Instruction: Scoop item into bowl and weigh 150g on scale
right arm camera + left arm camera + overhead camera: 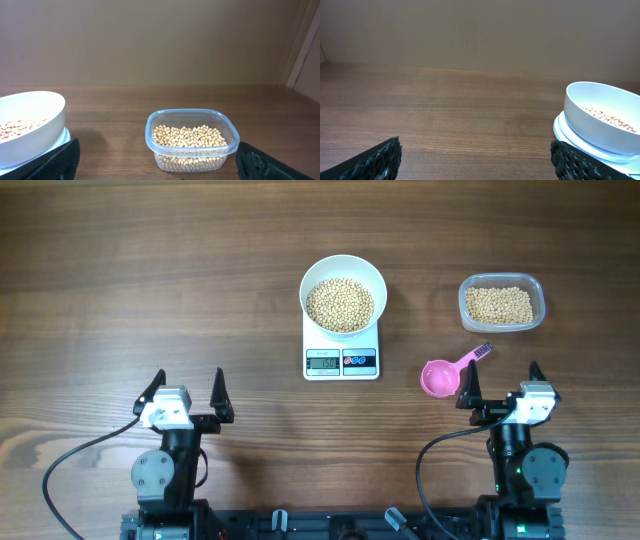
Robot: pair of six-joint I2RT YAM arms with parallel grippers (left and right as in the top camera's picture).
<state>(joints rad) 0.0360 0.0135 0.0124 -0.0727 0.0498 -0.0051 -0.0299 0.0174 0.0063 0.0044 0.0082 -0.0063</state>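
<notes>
Nearest the base, left gripper [190, 383] hovers well above bare table [90, 300], jaws wide apart, holding nothing

Right gripper [501, 377] likewise: jaws wide apart, empty, just right of the scoop [438, 377]

Scoop is pink, lies on the table between scale and right gripper, cup looks empty, handle points up-right toward the tub

Scale [341, 362] sits mid-table, display lit, digits too small to read for sure

Bowl [306, 292] stands on the scale, well filled with beans [340, 305]; left wrist view shows the same bowl on the platform at its right edge

Farthest right, tub [464, 306] holds more beans [499, 304], a fairly deep layer, well apart from the bowl

Step, as I judge it: scooping is mostly or fully done, neither arm is engaged, this is a weigh-check moment

Next move depends on the reading. If short of target, right gripper needs to close on the scoop handle, dip into the tub, and tip a small amount over the bowl without nudging the scale. If over, scoop a few beans out. If on target, nothing left
</notes>
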